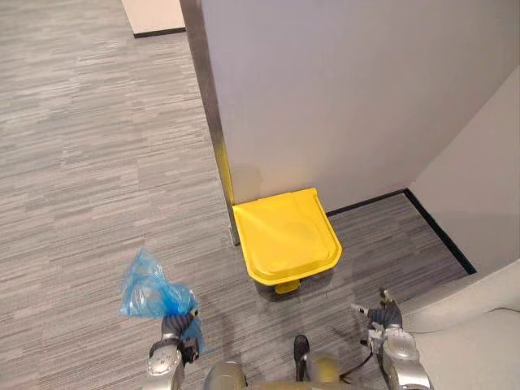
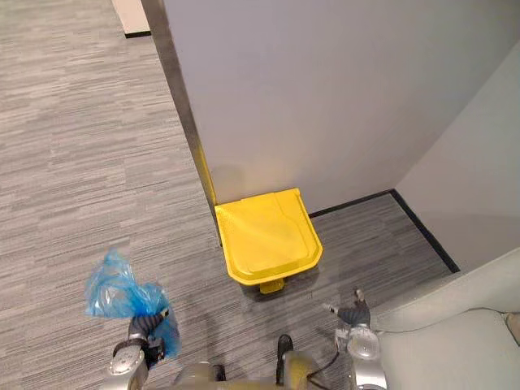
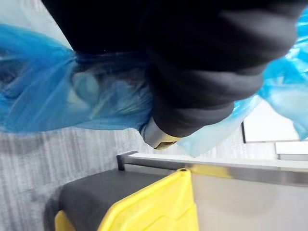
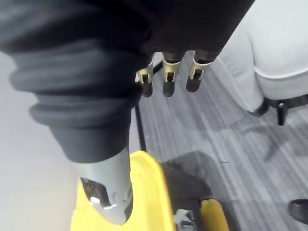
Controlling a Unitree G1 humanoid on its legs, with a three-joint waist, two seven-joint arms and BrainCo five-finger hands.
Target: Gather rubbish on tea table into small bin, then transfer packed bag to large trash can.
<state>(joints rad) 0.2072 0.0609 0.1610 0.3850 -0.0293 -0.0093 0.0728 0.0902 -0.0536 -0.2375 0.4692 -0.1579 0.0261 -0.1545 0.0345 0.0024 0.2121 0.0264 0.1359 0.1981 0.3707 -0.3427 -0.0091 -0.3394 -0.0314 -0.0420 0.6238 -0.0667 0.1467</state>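
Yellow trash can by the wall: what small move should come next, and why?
Probably open the yellow plastic trash can with the free right hand: its flat lid is shut, and the left hand grips the crumpled blue plastic bag off to its left.

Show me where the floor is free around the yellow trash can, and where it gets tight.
Widest free patch: grey carpet left of the yellow trash can, between the wall's metal edge and the blue bag in the left hand. A bare strip lies before the can's pedal. Tight: right of the can, hemmed by black skirting, pale seat and right hand.
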